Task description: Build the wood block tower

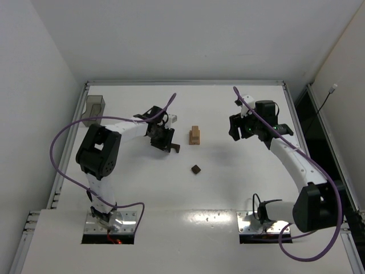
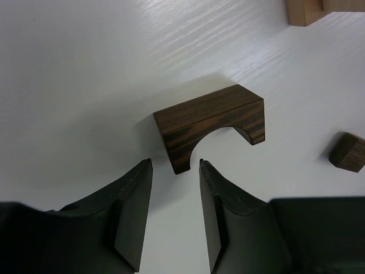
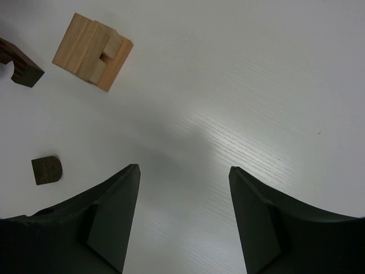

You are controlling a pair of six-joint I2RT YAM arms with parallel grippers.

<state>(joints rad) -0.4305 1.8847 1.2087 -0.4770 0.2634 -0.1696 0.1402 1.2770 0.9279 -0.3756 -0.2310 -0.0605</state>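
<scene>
Dark-brown wooden arch block (image 2: 211, 117) stood upright just ahead of my left gripper (image 2: 174, 163), fingers narrowly apart, holding nothing. Right gripper (image 3: 183, 168) gaped wide, empty. Tan wood block tower (image 1: 195, 136) stood near the arch, centre of the table (image 1: 245, 188). I judged the wood light, rigid, slick (pinch flat sides); edges far off, ample room.

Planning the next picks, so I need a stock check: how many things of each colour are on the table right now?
Dark brown blocks: 2, the arch block and the small rounded block
Light tan stack: 1, its own block count unclear
Grey bin: 1
Total: 4
</scene>
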